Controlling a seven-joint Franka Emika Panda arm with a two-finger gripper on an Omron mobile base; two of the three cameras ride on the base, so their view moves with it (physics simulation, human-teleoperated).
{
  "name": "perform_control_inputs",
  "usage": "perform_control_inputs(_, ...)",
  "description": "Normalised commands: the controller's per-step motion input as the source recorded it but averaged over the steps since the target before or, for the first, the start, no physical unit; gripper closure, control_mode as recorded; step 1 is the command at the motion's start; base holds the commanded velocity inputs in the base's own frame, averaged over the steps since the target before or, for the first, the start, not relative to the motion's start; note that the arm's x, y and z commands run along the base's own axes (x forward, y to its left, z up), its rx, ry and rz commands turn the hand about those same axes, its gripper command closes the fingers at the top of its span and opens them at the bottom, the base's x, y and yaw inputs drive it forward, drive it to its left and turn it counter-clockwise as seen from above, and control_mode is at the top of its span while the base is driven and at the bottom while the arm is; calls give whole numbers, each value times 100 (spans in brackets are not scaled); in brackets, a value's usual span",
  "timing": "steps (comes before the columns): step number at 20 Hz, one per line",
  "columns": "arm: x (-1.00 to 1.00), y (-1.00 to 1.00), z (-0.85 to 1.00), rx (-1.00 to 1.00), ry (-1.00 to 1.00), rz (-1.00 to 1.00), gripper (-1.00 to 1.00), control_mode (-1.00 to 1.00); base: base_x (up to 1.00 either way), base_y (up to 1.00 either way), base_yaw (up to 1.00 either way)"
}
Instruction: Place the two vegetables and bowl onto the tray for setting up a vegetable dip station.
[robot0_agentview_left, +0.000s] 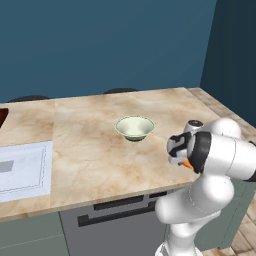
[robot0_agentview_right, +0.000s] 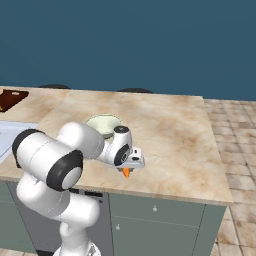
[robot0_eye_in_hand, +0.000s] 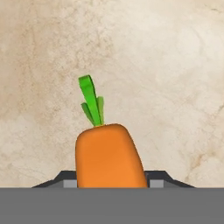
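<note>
The orange carrot (robot0_eye_in_hand: 108, 155), with its green top pointing away, sits between my fingertips (robot0_eye_in_hand: 65, 178). My gripper (robot0_agentview_right: 129, 167) is shut on it just above the counter's near edge; the carrot's orange tip (robot0_agentview_right: 126, 173) pokes out below the hand, also visible as the carrot (robot0_agentview_left: 186, 163). The pale bowl (robot0_agentview_left: 134, 127) stands upright mid-counter, a little beyond and left of the hand, apart from it. My arm partly covers the bowl (robot0_agentview_right: 103, 124). The dark reddish-brown tray (robot0_agentview_right: 12, 99) lies at the far left, cut by the frame edge as the tray (robot0_agentview_left: 2, 116). The green cucumber piece is out of view.
A pale grey sink basin (robot0_agentview_left: 22, 170) is set into the counter on the left, in front of the tray. The marble counter (robot0_agentview_right: 170, 135) ends in a front edge right under my hand. Dark stool tops (robot0_agentview_left: 120, 90) rise behind the far edge.
</note>
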Motion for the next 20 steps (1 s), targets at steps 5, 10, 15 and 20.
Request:
perform_control_inputs(5, 0, 0, 40, 0, -2, 0, 100, -100, 0, 0, 0)
perform_control_inputs(10, -1, 0, 37, 0, -7, 0, 100, -100, 0, 0, 0)
perform_control_inputs(15, -5, 2, 44, 0, 0, -5, 100, -100, 0, 0, 0)
perform_control_inputs(20, -31, 0, 44, 0, 0, -3, 100, -100, 0, 0, 0)
